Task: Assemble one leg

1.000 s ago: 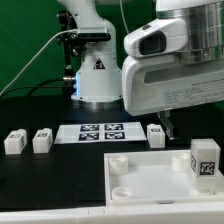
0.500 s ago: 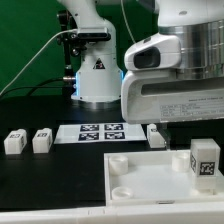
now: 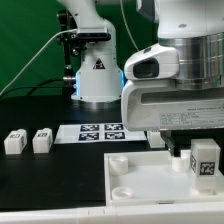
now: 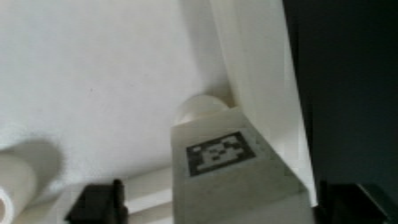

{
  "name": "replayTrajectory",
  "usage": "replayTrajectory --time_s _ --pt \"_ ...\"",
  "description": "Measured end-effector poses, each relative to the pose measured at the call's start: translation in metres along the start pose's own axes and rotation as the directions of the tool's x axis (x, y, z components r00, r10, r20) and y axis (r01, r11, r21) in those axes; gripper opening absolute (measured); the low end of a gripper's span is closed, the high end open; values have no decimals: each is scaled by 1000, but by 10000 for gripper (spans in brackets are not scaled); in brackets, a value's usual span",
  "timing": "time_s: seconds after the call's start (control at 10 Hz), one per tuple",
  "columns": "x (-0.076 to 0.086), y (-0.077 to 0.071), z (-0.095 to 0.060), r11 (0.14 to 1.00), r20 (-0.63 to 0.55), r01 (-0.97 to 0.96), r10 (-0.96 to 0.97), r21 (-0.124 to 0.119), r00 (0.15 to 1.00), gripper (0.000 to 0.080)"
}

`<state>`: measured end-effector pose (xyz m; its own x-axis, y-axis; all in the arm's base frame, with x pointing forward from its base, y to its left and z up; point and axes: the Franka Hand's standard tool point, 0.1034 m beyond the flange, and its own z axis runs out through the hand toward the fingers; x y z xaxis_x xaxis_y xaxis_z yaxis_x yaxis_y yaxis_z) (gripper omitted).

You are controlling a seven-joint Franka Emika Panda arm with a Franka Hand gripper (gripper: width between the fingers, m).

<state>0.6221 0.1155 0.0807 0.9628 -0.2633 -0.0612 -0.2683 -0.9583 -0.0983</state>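
Observation:
A white leg (image 3: 205, 160) with a square tag stands upright on the large white panel (image 3: 140, 178) near its edge on the exterior view's right. My gripper (image 3: 186, 150) hangs right beside and above it. In the wrist view the same leg (image 4: 222, 150) lies between my two dark fingers (image 4: 98, 202), with my gripper (image 4: 228, 206) open around it. One finger stands clear of the leg and the other is close to it. Two more legs (image 3: 14, 142) (image 3: 42, 140) lie on the black table at the exterior view's left.
The marker board (image 3: 98, 131) lies behind the panel in the middle. The robot base (image 3: 97, 75) stands at the back. A round corner socket (image 4: 18, 172) of the panel shows in the wrist view. The panel's edge (image 4: 294, 90) runs just beside the leg.
My gripper has moved down, to the upright leg on the panel. It now partly hides the leg that lay beside the marker board.

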Motion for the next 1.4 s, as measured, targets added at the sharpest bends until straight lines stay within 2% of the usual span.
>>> replayTrajectory --time_s 0.1,0.2,0.5,0.6,0.9,1.0,1.1,1.3,1.4 --pt "0 0 0 998 0 -66 66 1 998 412" --pt "0 -1 0 986 0 -169 169 2 986 292" --pt "0 -2 0 899 0 -438 438 4 899 292" --pt "0 -2 0 846 -1 -533 533 4 846 292" --pt "1 -6 1 531 -6 -847 847 11 531 294" --pt "1 -11 4 345 -11 -938 939 41 345 294" --pt "1 -13 5 316 -14 -947 949 62 315 294" --pt "1 -13 5 344 -16 -937 939 60 343 295" --pt "1 -12 5 398 -20 -916 917 58 397 547"
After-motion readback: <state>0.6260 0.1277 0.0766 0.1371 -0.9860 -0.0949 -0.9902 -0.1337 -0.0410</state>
